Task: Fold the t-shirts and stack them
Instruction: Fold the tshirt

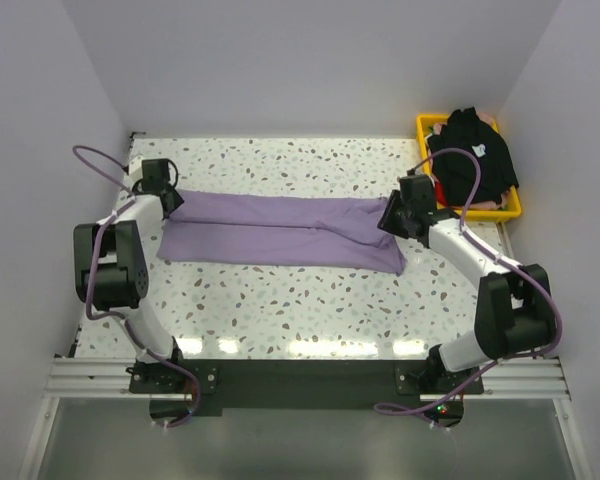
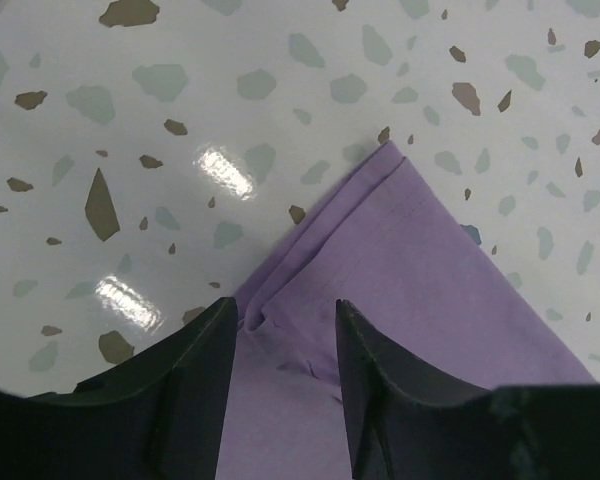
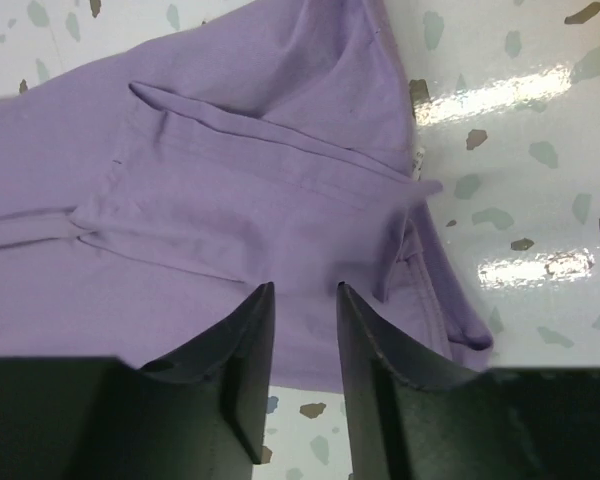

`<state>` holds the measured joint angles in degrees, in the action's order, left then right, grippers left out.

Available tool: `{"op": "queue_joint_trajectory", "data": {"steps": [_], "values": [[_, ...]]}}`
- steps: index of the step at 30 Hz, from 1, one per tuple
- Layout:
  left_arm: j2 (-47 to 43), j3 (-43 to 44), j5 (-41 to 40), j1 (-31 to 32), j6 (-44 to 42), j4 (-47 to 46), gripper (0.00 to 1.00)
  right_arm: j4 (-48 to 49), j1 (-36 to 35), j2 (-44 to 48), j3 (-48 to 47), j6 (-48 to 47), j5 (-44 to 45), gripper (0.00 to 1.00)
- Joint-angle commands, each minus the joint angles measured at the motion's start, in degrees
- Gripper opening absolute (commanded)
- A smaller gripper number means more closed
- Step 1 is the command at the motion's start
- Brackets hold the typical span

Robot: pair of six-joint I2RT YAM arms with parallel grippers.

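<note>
Two soft t-shirts lay in view. One smooth lavender t-shirt (image 1: 280, 232) was folded into a long band on the speckled table (image 1: 280, 300). One crumpled black t-shirt (image 1: 475, 160) filled the yellow plastic basket (image 1: 425, 125) beyond the band's right end. The left gripper (image 2: 285, 315) and right gripper (image 3: 305, 295) hovered above its ends, jaws parted.

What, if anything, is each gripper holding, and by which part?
Nothing looks clamped. The left gripper, jaws apart, hovers above a corner at the left end of the lavender t-shirt; the right gripper, jaws apart, hovers above its right end. The shirt lies flat.
</note>
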<state>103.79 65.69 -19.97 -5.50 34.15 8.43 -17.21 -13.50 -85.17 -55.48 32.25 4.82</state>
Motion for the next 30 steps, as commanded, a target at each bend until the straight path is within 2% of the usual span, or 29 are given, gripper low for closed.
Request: {"op": "queue_joint_trajectory", "data": {"steps": [1, 6, 10, 14, 20, 24, 30], "values": [[-5.26, -0.91, -0.07, -1.18, 2.32, -1.39, 0.50, 2.72, -0.21, 2.19, -0.06, -0.08, -3.06, 0.38], [-6.84, -1.35, 5.19, -1.18, 1.97, -4.20, 0.50, 0.95, -0.22, 2.20, -3.57, -1.31, -2.01, 0.44], [-5.70, -0.30, 10.81, -0.31, 1.27, -5.61, 0.47, 0.77, -0.21, -3.15, -9.72, -3.76, -2.18, 0.45], [-3.95, 1.02, 16.60, 2.33, 0.04, -6.84, 0.45, 0.51, -0.21, -12.45, -17.79, -6.23, -3.06, 0.45], [-0.87, 3.74, 19.70, 7.51, -0.84, -6.49, 0.44, -2.29, -2.67, -22.84, -28.60, -11.94, -4.21, 0.45], [-0.17, 4.79, 23.83, 9.63, -0.23, -5.71, 0.45, -2.65, -4.43, -27.42, -31.79, -14.23, -3.68, 0.45], [-2.18, 4.62, 27.96, 10.42, 0.39, -3.68, 0.46, -2.39, -6.01, -31.72, -33.81, -15.37, -4.29, 0.50]]}}
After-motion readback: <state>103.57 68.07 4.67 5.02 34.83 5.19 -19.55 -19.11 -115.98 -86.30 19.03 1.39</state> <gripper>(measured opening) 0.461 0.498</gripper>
